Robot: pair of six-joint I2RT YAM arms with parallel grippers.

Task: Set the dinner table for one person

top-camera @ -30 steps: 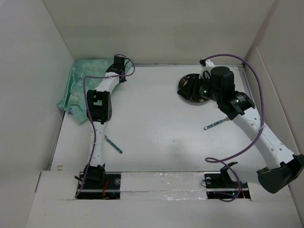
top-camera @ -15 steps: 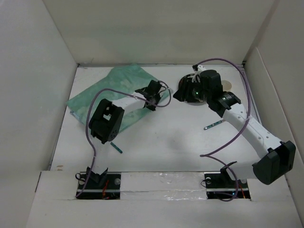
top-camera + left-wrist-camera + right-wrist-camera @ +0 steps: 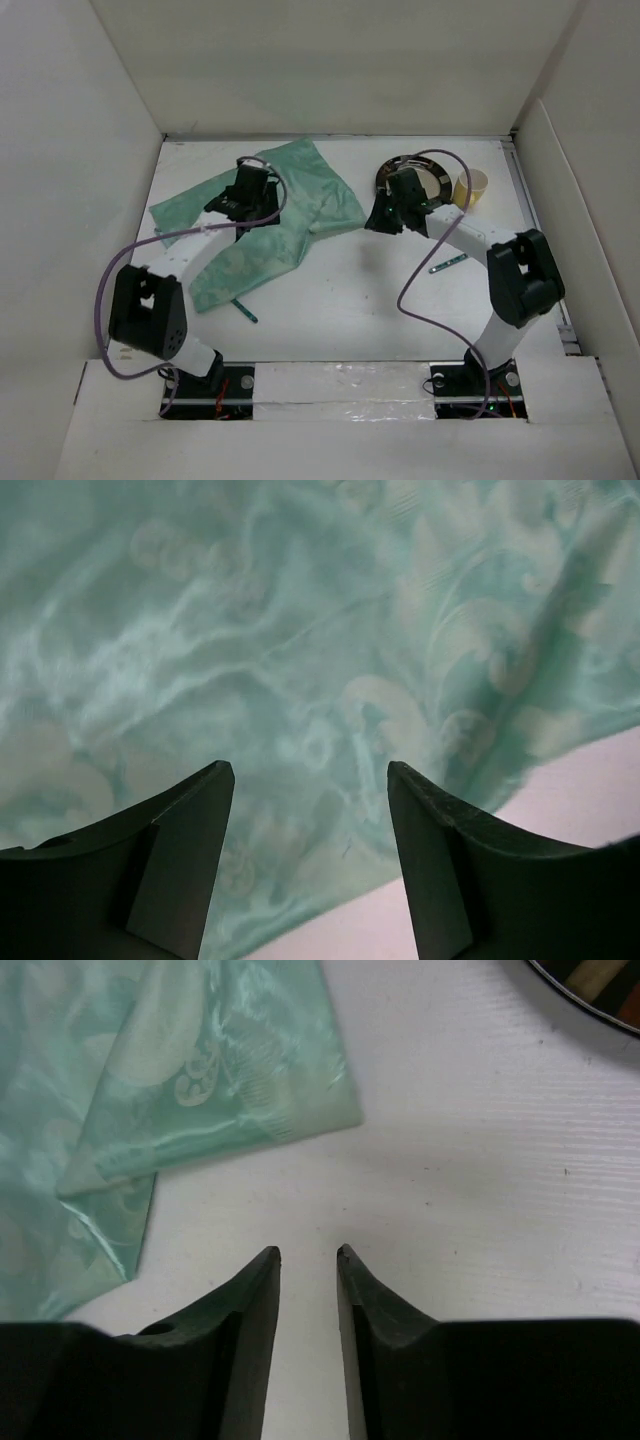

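The mint-green cloth mat (image 3: pixel 262 212) lies on the left-centre of the dinner table (image 3: pixel 350 300), rumpled and skewed, with 1 flap doubled over along its right side. The step in hand looks like spreading it flat. That would go best by pinching only the top layer at a free corner and drawing it outward low over the surface, not lifting it high, so the cloth does not bunch or slide toward the dark round plate (image 3: pixel 428 168) and the yellow cup (image 3: pixel 470 187) at the far right. It would help for 1 arm to pin the cloth while the other pulls. The left gripper (image 3: pixel 310 770) hangs over the patterned fabric with its jaws spread wide and nothing between them. Whether its tips touch the cloth I cannot tell. The left arm is folded back, its elbow low by the near-left edge and its forearm reaching up and across the mat. The right gripper (image 3: pixel 308 1252) points down at bare table just beside the mat's folded corner, its jaws parted by only a narrow gap and holding nothing. The plate's rim shows at the edge of that wrist view. The right arm bends at an elbow on the right and stretches leftward past the plate. 2 slender utensils lie apart on the table: one (image 3: pixel 447 263) sits under the right forearm and the other (image 3: pixel 240 305) is just beside the mat's near edge.
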